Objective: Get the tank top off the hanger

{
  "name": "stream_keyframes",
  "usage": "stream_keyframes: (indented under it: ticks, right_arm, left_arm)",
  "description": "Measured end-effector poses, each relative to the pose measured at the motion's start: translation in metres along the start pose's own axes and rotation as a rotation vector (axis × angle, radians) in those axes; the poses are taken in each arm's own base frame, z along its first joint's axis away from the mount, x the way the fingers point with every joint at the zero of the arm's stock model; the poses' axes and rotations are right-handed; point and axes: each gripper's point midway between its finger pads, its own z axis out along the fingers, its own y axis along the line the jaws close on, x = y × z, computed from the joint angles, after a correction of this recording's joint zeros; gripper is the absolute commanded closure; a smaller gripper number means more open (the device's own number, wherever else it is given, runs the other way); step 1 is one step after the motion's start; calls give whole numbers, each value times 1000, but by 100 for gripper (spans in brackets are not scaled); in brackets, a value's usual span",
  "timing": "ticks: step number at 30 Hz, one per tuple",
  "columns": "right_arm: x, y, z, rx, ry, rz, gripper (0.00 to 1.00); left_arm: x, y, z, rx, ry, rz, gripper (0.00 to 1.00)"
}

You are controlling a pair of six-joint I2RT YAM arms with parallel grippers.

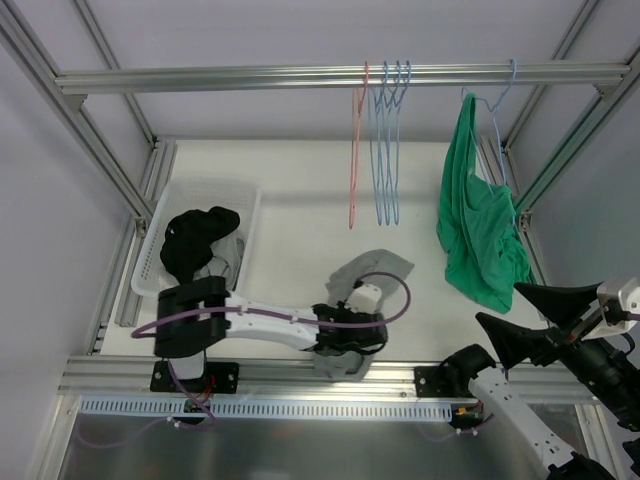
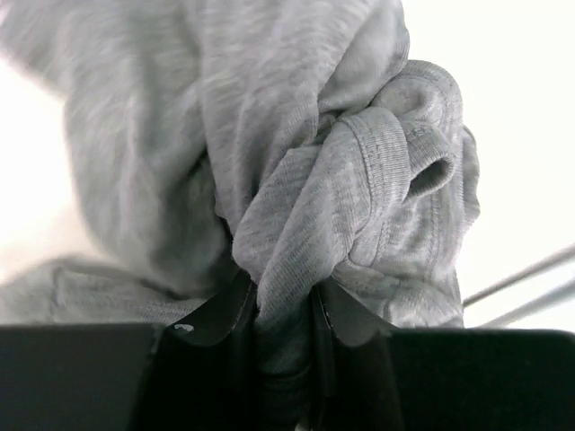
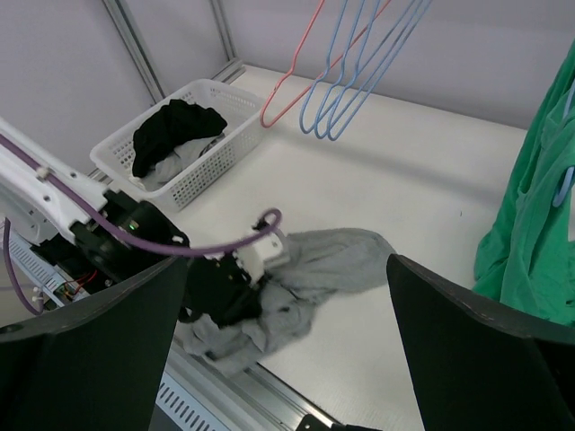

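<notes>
Hanging tank top near spread right jaws, left jaws clenching grey garment

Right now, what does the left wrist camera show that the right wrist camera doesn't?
Only the left wrist view: the left gripper seen close up, shut on a bunched fold of cloth. Only the right wrist view: the white basket of clothes, the empty hangers, and the green tank top on its hanger. Both show the grey garment.
</notes>
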Motion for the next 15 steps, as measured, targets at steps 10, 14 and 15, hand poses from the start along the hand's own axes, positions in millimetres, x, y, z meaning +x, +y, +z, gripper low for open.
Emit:
stream_keyframes:
  ticks: [10,14,15]
  right_arm:
    - [26,-3,11,-3,62,24,1]
    - [25,-2,10,-5,56,23,1]
    - [25,-2,10,-5,54,23,0]
  left_arm:
    - [-111,142,-149,-152,-387,-341,100]
    - [-153,189,-202,-193,-536,-435,100]
    - [-162,198,-213,-206,-560,-443,100]
